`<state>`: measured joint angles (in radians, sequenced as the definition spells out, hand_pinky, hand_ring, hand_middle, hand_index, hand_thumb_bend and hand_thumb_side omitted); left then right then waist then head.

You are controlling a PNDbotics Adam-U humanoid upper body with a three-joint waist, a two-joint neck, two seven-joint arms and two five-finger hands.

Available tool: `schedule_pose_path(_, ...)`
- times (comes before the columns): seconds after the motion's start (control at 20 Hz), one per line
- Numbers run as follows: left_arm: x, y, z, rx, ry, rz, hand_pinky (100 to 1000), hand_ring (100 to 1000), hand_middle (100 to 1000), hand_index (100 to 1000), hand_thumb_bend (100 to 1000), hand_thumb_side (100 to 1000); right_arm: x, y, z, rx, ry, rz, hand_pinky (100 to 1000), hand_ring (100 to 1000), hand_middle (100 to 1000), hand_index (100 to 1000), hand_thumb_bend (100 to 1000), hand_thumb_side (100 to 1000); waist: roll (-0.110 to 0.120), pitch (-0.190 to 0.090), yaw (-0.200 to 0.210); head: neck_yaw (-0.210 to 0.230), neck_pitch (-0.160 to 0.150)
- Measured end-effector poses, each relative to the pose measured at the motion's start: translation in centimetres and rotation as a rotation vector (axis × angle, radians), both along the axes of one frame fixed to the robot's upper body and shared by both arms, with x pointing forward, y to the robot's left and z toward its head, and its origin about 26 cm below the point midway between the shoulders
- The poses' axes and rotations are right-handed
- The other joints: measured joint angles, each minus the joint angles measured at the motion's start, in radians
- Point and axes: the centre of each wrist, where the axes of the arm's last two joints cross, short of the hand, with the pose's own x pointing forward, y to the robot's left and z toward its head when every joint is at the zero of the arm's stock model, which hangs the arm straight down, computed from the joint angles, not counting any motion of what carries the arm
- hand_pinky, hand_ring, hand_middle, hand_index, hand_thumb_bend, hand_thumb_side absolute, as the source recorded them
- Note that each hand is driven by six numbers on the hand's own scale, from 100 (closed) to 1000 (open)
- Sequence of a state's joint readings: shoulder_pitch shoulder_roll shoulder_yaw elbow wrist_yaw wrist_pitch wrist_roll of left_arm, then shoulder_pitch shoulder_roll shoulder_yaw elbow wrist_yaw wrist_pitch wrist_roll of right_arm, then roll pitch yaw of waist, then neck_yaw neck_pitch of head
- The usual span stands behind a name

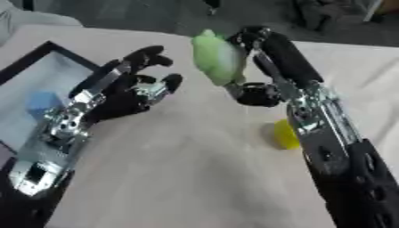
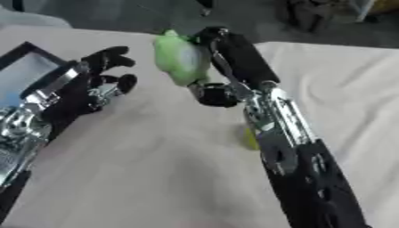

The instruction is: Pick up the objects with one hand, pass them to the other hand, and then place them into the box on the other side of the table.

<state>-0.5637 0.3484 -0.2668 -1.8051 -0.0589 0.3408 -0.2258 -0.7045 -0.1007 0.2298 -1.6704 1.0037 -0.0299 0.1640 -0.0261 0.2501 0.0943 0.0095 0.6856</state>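
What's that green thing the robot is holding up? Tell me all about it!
The green thing is pale green, rounded and longish, with a little tip on top; it looks blurred, so its material is unclear. It is up above the table, held by the right hand, whose fingers curl around it. The open left hand is near, not touching.

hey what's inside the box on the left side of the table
A blue block lies inside the box. The left hand and its arm cover the box's right part, so anything there cannot be seen.
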Motion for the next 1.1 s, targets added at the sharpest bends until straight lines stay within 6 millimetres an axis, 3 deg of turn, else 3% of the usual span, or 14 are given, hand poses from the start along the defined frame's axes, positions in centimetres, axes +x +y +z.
schedule_pose_path(0.55, 0.1, -0.2, -0.3, -0.023, 0.035, -0.033, 890, 1000, 1000, 824, 365, 635, -0.2, 0.6, 0.1, -0.024, -0.037, 0.030, 772, 566, 438, 581, 100, 100, 0.000, 0.000, 0.001, -0.013, 0.040)
schedule_pose_path(1.1, 0.1, -0.4, -0.5, -0.020, 0.067, -0.071, 895, 1000, 1000, 826, 386, 663, -0.4, 1.5, -0.2, -0.069, -0.067, 0.055, 786, 574, 447, 584, 100, 100, 0.000, 0.000, 0.001, -0.020, 0.035)
